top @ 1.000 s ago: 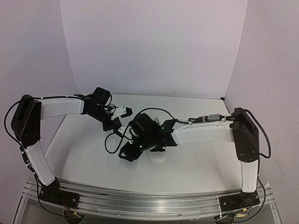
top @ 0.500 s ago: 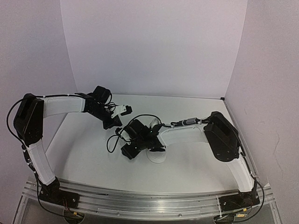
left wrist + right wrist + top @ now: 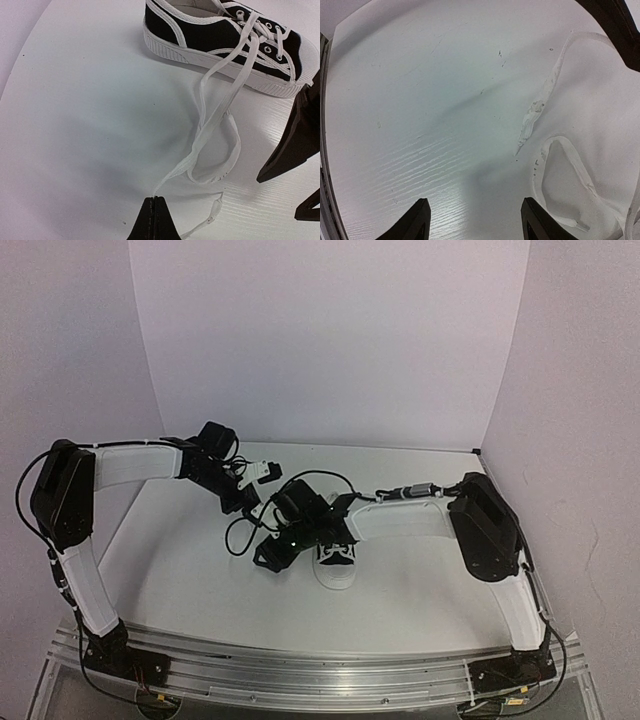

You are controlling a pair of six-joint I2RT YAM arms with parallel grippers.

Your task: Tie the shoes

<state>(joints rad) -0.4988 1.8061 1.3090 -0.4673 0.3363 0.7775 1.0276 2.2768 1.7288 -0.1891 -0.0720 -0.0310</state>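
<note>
The shoe [image 3: 220, 35], a black canvas sneaker with white sole and toe cap, lies on its sole at the top right of the left wrist view. In the top view the shoe [image 3: 337, 568] is partly hidden under my right arm. Its long white laces [image 3: 215, 120] trail loose over the table toward my left gripper [image 3: 155, 199], which is shut on one lace near its end. The other lace end [image 3: 534, 114] and a loop [image 3: 560, 172] lie right of my right gripper [image 3: 477, 222], which is open over bare table. Seen from above, the right gripper [image 3: 268, 558] hovers left of the shoe, below the left gripper [image 3: 245, 503].
White table [image 3: 180, 560] with purple walls behind and at both sides. A black cable [image 3: 235, 540] hangs in a loop between the two grippers. The metal rail [image 3: 320, 675] with the arm bases runs along the near edge.
My right arm has folded its elbow inward, and its gripper moved slightly down beside the shoe. The left gripper stays shut on the lace, hardly moved.
</note>
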